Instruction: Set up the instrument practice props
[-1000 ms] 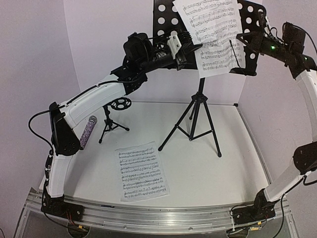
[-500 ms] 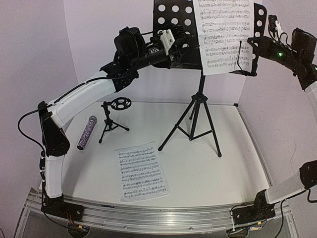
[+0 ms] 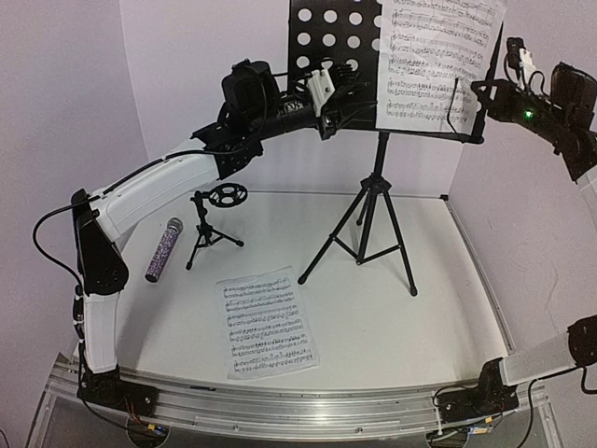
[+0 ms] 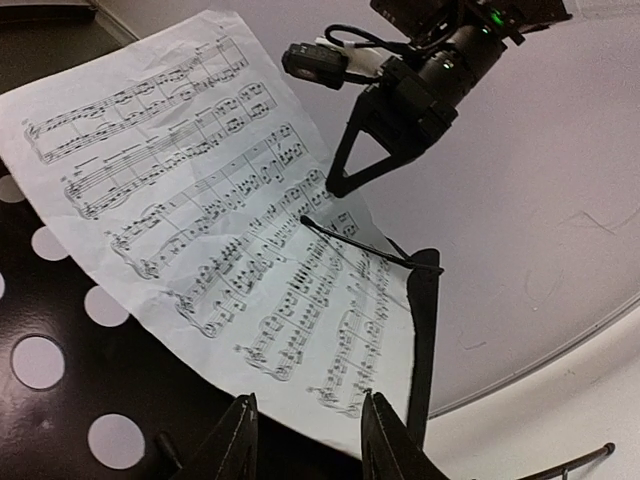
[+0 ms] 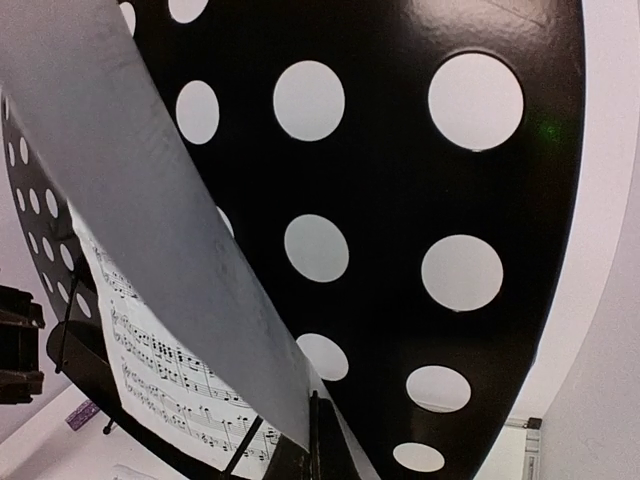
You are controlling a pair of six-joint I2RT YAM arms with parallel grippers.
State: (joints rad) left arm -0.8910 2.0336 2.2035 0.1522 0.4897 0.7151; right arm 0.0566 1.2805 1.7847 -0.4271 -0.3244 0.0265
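High at the far side, on the holed tray of the tall music stand: one sheet of music, leaning on the tray's right half, with a thin wire arm across its lower part. Just left of that sheet, the left gripper, fingers apart with a clear gap, gripping nothing, the paper's lower corner just beyond the tips. At the sheet's right edge, the right gripper, closed to a point. Cannot tell whether pinching paper, tray or nothing. Down on the table: second sheet lying flat, near and left of the music stand's legs. Small mic stand upright farther left, toward the far side. Glittery purple microphone lying just left of it, apart from its legs.
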